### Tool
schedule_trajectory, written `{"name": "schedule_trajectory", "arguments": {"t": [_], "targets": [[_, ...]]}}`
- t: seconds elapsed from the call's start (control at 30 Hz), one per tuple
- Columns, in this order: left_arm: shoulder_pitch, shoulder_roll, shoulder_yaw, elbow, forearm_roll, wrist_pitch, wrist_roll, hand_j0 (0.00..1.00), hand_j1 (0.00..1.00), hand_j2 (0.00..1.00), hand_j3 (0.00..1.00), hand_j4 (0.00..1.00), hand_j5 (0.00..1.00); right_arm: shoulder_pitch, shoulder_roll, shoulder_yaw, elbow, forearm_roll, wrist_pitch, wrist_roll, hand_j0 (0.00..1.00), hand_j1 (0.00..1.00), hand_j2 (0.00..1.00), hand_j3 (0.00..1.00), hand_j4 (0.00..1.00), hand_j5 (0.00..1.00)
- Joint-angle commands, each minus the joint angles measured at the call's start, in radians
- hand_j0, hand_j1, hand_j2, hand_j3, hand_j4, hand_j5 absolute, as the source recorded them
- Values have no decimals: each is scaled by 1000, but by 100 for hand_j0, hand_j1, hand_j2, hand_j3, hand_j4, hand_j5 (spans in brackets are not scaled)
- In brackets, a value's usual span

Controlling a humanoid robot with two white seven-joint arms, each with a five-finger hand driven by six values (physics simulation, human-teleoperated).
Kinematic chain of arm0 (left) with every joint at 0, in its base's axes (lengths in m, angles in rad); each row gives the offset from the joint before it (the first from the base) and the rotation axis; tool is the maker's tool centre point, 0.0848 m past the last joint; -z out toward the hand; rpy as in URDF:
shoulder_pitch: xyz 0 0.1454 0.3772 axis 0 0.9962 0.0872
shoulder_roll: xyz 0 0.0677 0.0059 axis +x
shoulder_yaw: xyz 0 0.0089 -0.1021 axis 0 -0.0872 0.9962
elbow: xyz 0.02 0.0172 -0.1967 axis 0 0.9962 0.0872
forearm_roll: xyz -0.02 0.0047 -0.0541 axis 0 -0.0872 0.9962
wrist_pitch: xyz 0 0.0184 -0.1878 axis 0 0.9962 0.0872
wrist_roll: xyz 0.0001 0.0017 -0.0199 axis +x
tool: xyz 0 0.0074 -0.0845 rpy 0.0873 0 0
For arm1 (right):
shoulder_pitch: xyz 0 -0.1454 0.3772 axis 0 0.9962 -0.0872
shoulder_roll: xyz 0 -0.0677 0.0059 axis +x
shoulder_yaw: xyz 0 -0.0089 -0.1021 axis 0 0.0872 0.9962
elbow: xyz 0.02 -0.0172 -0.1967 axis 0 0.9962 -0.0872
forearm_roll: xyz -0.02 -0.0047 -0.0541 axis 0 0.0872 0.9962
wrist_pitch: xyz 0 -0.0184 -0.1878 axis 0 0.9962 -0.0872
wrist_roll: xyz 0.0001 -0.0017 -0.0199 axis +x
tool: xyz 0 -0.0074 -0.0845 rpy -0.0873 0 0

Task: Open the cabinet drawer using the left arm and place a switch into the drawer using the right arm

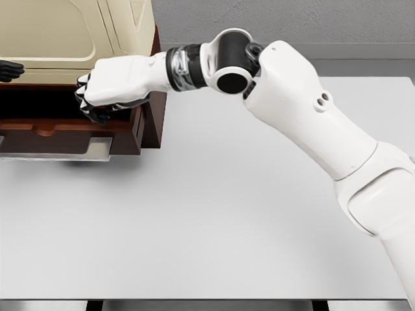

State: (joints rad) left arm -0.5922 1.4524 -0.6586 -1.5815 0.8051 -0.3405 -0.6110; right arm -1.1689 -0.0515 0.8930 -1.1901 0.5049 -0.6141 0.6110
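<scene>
The cabinet (78,32) stands at the table's back left, cream on top with dark brown wood below. Its drawer (71,133) is pulled out toward me and open. My right arm reaches across from the right, and my right hand (97,107) hovers over the drawer's right part, knuckles up. Its dark fingers (104,111) curl down around a small dark thing, the switch, which is almost wholly hidden under the palm. Only a dark bit of my left hand (10,70) shows at the picture's left edge, level with the cabinet's front above the drawer.
The white table (214,214) spreads out in front of the cabinet and to its right. Its front edge runs along the bottom of the picture. A grey wall rises behind the table.
</scene>
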Motion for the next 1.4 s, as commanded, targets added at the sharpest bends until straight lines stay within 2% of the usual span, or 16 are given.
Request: {"name": "schedule_trajectory", "arguments": {"t": [0.0,0.13,0.17,0.23,0.5,0.57,0.6,0.67,0.73,0.83,0.9,0.97,1.07,1.13,1.27,1.37], "targets": [[2,2,1,0,6,2,0,100,100,100,100,100,100,0,13,0,30,3,3,0,34,34,34,34,34,34],[0,2,1,0,6,2,0,100,100,100,100,100,100,-2,21,0,34,3,3,0,36,36,36,36,36,36],[2,2,1,0,6,2,0,100,100,100,100,100,100,-2,24,-2,34,4,3,0,43,43,43,43,43,43],[0,2,1,0,6,2,0,100,100,100,100,100,100,-3,27,-11,32,63,3,0,100,100,100,100,100,100],[2,2,2,-2,6,2,0,100,100,100,100,100,100,-6,25,-17,1,61,3,0,100,100,100,100,100,100],[2,0,1,-3,6,2,0,100,100,100,100,100,100,3,9,-22,-135,54,3,0,100,100,100,100,100,100],[2,0,1,-5,5,2,0,100,100,100,100,100,100,14,-40,-40,-216,54,3,0,100,100,100,100,100,100],[2,0,1,-5,6,2,0,100,100,100,100,100,100,75,-159,-109,-445,50,3,0,100,100,100,100,100,100],[2,0,2,-5,6,2,0,100,100,100,100,100,100,107,-252,-149,-557,50,3,0,100,100,100,100,100,100],[2,0,1,-6,6,-11,0,100,100,100,100,100,100,204,-291,-408,-563,49,3,0,100,100,100,100,100,100],[2,-4,1,-26,5,-15,0,100,100,100,100,100,100,304,-398,-437,-562,41,3,0,100,100,100,100,100,100],[2,-17,1,-94,-44,-17,0,100,100,100,100,100,100,405,-490,-451,-560,40,3,0,100,100,100,100,100,100],[0,-53,2,-133,-66,-17,0,100,100,100,100,100,100,581,-530,-634,-552,41,3,0,100,100,100,100,100,100],[0,-113,1,-181,-99,-12,0,100,100,100,100,100,100,675,-594,-677,-543,41,3,0,100,100,100,100,100,100],[0,-148,1,-181,-99,-8,0,100,100,100,100,100,100,761,-622,-758,-536,43,3,0,100,100,100,100,100,100],[0,-150,1,-181,-98,-8,0,100,100,100,100,100,100,769,-620,-756,-534,43,3,0,100,100,100,100,100,100]]}}
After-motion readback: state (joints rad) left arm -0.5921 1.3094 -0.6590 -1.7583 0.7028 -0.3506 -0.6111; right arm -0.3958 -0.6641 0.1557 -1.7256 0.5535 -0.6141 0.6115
